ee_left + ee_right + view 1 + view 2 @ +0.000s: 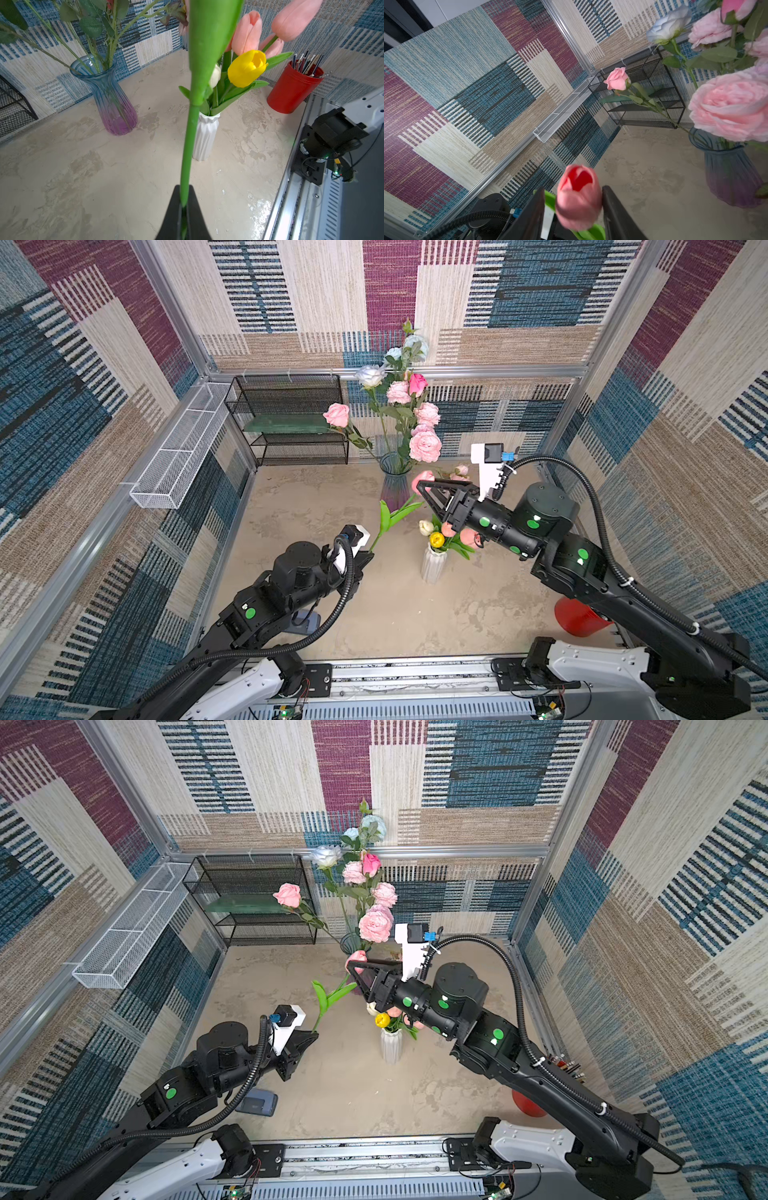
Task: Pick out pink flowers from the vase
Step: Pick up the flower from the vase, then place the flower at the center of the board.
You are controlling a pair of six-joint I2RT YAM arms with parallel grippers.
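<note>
Early days on this one, I'd say. One pink tulip [420,479] is clear of any vase and up in the air between the two arms. The left pincer [368,553] is clamped tight on the bottom end of its stem [190,135] — the left wrist view shows the green stalk running straight out from between the closed tips. The right pincer [574,190] is up at the bloom with its jaws spread, one on either side of the head. There's a gap on one side, so it doesn't look like it's gripping anything. My read is that the left arm alone is carrying the flower.

What's left is most of the job. The white vase [433,566] has at least three more pink tulips [247,33] sticking up next to a yellow tulip [247,68] and a white tulip [216,75], which aren't part of the pick. The tall glass vase [395,485] behind it is full of pink roses [424,445] mixed with a few pale roses [370,375]. I can't tell from the task wording which vase is meant, or whether it's both.

I don't see a single pink flower lying on the table [311,497] in either top view, so the held tulip looks like the first one out — and it isn't set down yet. Rough guess: one pulled, none put down, a whole bunch to go.
</note>
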